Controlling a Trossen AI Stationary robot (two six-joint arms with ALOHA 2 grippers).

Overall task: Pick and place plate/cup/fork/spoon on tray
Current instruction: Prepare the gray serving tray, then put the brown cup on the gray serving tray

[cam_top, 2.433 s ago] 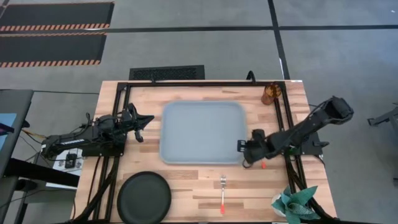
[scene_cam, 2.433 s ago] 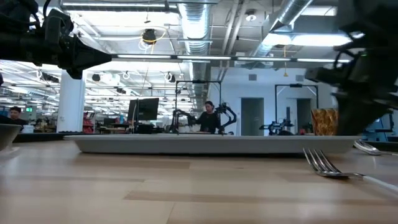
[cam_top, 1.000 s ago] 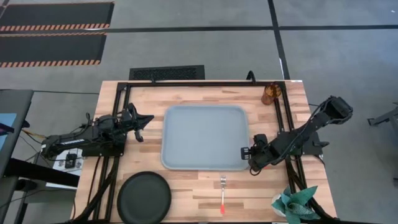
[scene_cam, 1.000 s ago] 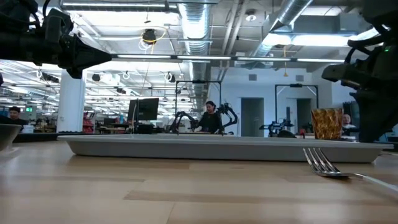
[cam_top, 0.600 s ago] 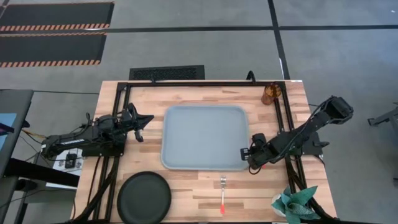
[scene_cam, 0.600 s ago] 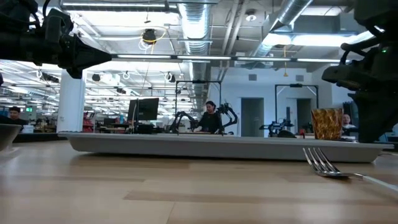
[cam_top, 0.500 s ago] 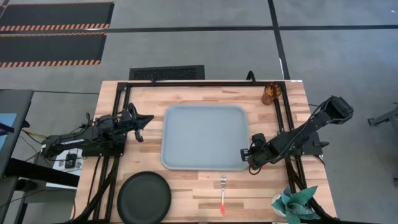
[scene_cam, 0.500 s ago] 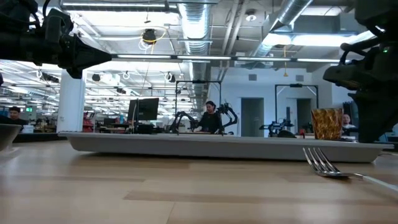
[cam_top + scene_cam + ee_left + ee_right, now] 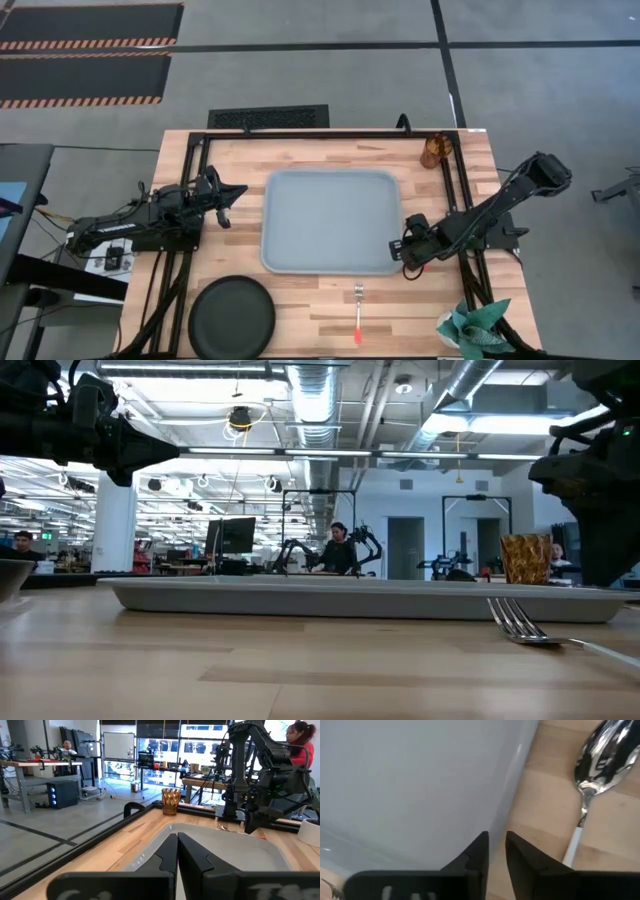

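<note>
The pale blue-grey tray point(image 9: 330, 220) lies flat in the middle of the table. My right gripper point(image 9: 402, 252) is low at the tray's right rim, near its near-right corner, partly open. The spoon point(image 9: 601, 751) lies on the wood just right of the tray; my right arm hides it in the high view. The fork point(image 9: 358, 310) lies near the front edge. The black plate point(image 9: 232, 316) sits at the near left. The amber cup point(image 9: 432, 152) stands at the far right. My left gripper point(image 9: 232, 195) is shut and empty, left of the tray. My right gripper has the tray's right rim point(image 9: 509, 812) between its two partly open fingers; the rim's edge runs straight into the narrow gap. The fingers come from above, slanting in from the table's right. The tray rests flat on the table.
Black frame rails point(image 9: 458, 190) run along the table's sides. A green and white bundle point(image 9: 470, 330) sits at the near right corner. The spoon's bowl lies close beside my right fingers. A person point(image 9: 300, 740) stands in the room beyond the table.
My right gripper has moved a little toward the table's right edge, and the tray has slid a little that way with it, staying flat on the table.
</note>
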